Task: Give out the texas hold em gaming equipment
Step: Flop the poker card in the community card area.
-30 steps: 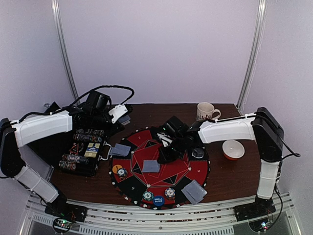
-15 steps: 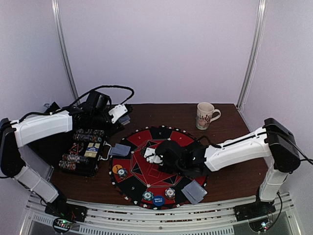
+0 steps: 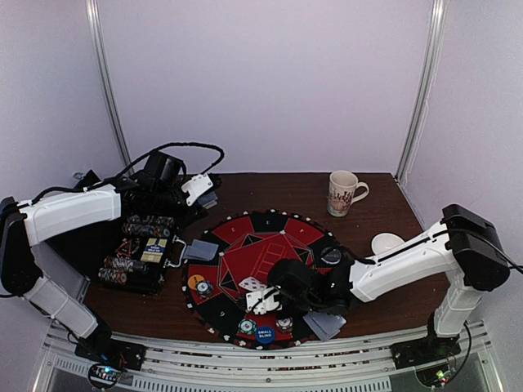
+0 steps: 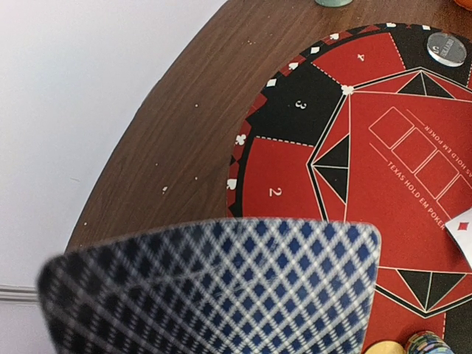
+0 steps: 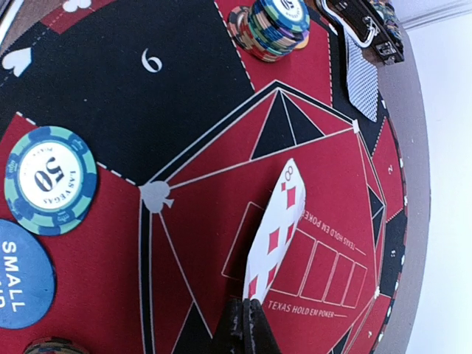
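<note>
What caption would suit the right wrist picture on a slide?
Right tool pinches the eight of diamonds over the red Texas Hold'em mat, a 50 chip nearby.

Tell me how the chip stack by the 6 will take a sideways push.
The chip stack likely shears or topples rather than sliding whole: it is loose discs piled high on a small footprint. Spilled chips, being round, might roll across the mat.

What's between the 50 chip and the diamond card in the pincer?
Only mat, printed with a white spade mark, separates the 50 chip from the diamond card held by the right pincer; the right wrist view shows it.
</note>
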`<state>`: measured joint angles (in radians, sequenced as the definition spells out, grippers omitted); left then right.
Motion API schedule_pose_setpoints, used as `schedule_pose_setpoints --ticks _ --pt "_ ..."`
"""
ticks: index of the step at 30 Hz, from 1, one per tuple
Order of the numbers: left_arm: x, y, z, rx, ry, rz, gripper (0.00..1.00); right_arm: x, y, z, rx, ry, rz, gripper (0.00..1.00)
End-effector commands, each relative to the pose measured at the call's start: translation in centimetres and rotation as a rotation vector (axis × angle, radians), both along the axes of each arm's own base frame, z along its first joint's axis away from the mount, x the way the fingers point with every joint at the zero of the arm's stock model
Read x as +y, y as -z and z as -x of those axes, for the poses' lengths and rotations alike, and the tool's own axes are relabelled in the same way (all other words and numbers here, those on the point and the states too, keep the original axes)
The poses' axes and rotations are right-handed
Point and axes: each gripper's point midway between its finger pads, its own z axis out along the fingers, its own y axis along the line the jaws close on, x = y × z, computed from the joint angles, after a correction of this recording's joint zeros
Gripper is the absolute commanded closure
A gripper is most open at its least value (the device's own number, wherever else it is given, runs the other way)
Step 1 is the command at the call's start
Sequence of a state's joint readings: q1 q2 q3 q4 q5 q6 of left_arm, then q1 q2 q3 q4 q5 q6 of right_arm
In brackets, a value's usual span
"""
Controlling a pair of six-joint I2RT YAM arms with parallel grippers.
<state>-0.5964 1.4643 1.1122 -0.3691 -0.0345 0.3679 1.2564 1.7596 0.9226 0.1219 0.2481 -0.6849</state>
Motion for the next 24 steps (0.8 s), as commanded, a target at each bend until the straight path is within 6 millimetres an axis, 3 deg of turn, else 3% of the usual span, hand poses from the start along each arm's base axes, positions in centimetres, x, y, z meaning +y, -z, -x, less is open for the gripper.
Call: schedule_pose_setpoints --ticks 1,8,24 --pt "0.0 -1.3 -0.4 -0.038 -0.003 0.023 0.60 0.5 -0.2 0.5 0.107 -0.049 -0.008 1.00" --pt "0.0 -1.1 -0.4 -0.035 -0.002 0.020 0.60 0.0 1.5 0.5 0.107 -0.086 0.109 1.00" --pt "0.0 -0.9 -0.4 -0.033 0.000 0.017 0.60 0.0 2.0 1.0 0.090 -0.196 0.211 1.00"
